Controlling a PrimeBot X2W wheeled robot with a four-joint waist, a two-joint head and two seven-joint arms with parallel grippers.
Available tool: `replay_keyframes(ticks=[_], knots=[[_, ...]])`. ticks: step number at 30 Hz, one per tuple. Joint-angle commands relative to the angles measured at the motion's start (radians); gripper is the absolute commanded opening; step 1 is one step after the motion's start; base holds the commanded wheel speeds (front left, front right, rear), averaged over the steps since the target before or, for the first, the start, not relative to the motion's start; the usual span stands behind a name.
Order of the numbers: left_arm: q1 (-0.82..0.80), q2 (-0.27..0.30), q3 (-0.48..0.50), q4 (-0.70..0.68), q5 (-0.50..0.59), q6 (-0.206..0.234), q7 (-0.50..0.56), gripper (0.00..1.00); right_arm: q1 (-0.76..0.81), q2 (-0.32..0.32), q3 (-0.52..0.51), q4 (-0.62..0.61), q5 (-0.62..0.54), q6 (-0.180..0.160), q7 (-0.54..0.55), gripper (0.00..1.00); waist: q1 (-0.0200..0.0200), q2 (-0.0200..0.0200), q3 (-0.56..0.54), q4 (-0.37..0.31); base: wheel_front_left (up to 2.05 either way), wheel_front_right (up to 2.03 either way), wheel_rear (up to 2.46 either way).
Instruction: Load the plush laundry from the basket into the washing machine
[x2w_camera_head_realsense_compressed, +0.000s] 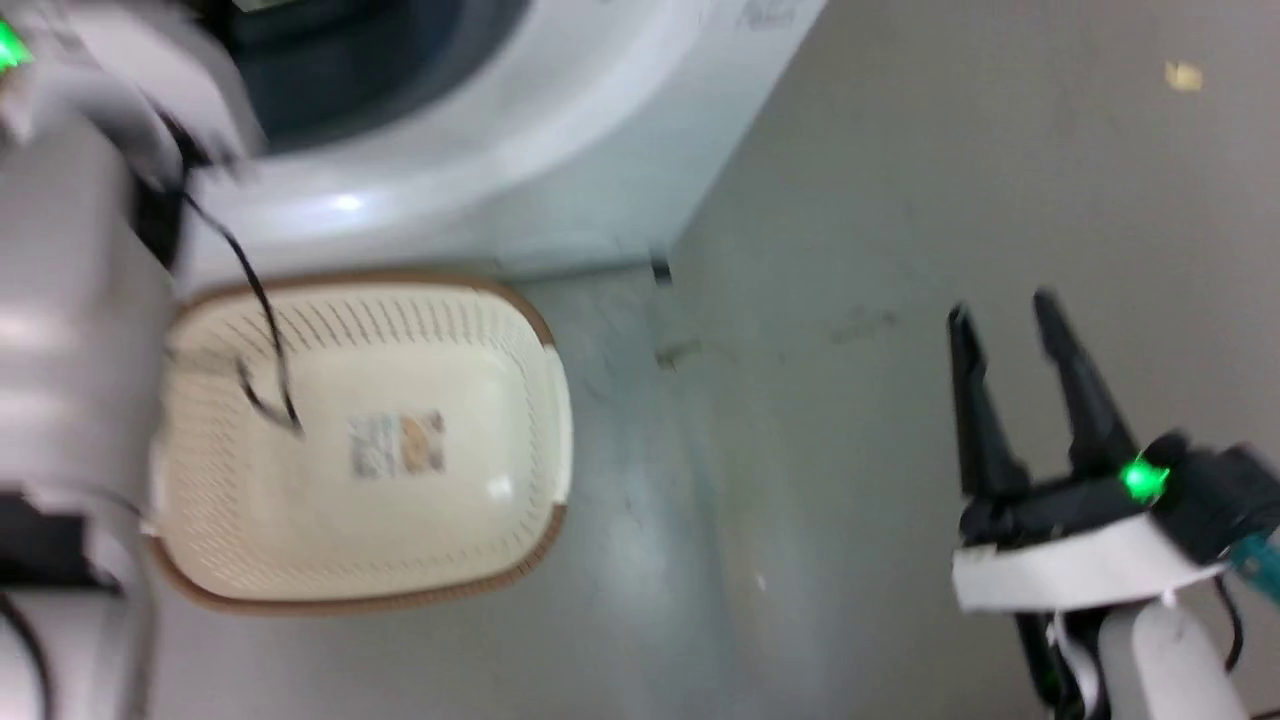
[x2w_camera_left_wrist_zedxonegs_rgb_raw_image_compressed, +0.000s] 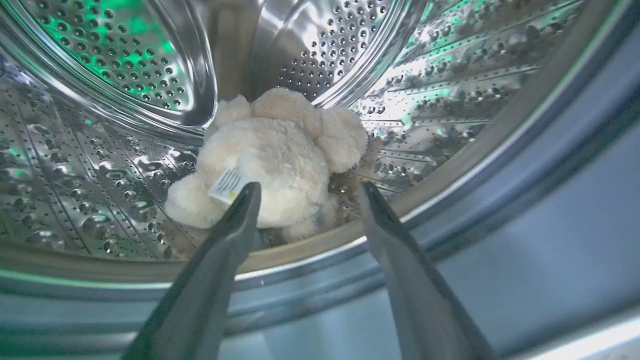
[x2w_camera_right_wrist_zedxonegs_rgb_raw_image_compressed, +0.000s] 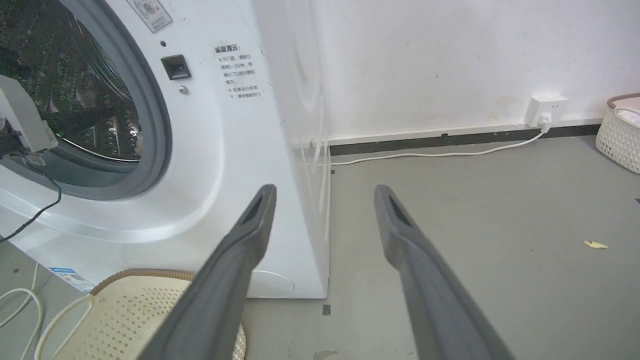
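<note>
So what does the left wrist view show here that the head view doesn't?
Left wrist view: the plush laundry lying in the steel drum, its white tag facing the camera, with the open left hand pointed at it. Head view: the basket on the floor, its bottom sticker uncovered, and the open right hand over the floor. Both: the washing machine.

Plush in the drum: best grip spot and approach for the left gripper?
Pinch the rounded limb beside the white tag on the plush laundry: it sticks out toward the opening and looks narrower than the gap of the open left gripper. Come straight in over the front lip of the drum, since the plush lies behind it.
</note>
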Motion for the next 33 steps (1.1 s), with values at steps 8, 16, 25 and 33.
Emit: replay_keyframes(ticks=[8,16,25,33], knots=[[0.363,-0.070,-0.002,-0.161,-0.098,-0.007,-0.052,1.00,0.148,0.000,0.001,0.030,-0.064,0.001,-0.004,1.00,0.0002,-0.0001,-0.370,0.142,0.00,0.00,0.00],[0.783,-0.127,0.041,-0.504,-0.120,0.011,-0.052,1.00,0.286,0.000,-0.012,0.032,-0.094,0.001,-0.004,1.00,0.0002,-0.0001,-0.542,0.243,0.00,0.00,0.00],[1.102,-0.164,0.035,-0.751,-0.040,0.083,-0.053,1.00,0.354,0.000,-0.034,0.022,-0.091,0.001,-0.004,1.00,0.0002,-0.0001,-0.603,0.305,0.00,0.00,0.00],[1.287,-0.209,0.090,-0.915,-0.007,0.137,-0.053,1.00,0.382,0.000,-0.040,0.022,-0.088,0.001,-0.004,1.00,0.0002,-0.0001,-0.617,0.312,0.00,0.00,0.00]])
